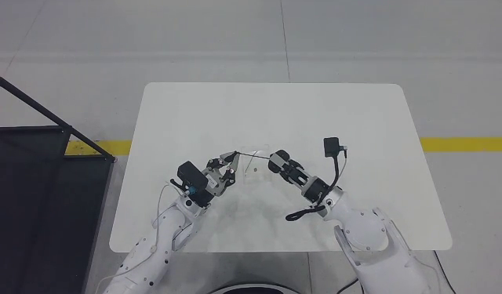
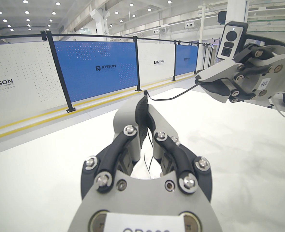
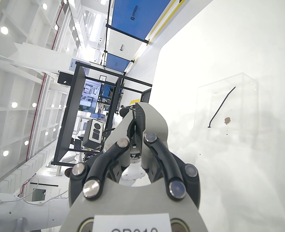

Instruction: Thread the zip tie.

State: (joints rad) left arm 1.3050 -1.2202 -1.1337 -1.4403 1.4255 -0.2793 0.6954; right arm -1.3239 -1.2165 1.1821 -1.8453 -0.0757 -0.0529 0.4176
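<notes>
closest to the lens, left gripper [image 2: 144,101]: clenched tight, ribbed pads [image 2: 140,112] pressed face to face with no gap, pinching the black zip tie [image 2: 173,96] right at the fingertips. pokes a small dark square end of the tie just past those tips. lets the thin strap leave the tips in a shallow sagging curve and run across to the right gripper [image 2: 198,80], ahead of the left fingers and a little higher. shows two fine dark strands lower down between the left fingers, toward the palm; cannot tell what they belong to.

right gripper likewise clenched: grasps the far end of the strap at its very fingertips, tips pointed back toward the left fingers. seen from its own wrist, closes on a thin dark line at the tips, pads together.

from above, spans the short gap between the two sets of fingertips as a thin dark line, with both grippers almost tip to tip over the near middle of the white table [image 1: 353,121] and the tie held clear of the surface.

off to one side of the right fingers, down on the table: clear box [image 3: 252,83], and seen through it a second black tie [image 3: 221,108], nearly straight with one hooked end, plus a small brown speck [image 3: 227,121] just beside that end.
</notes>
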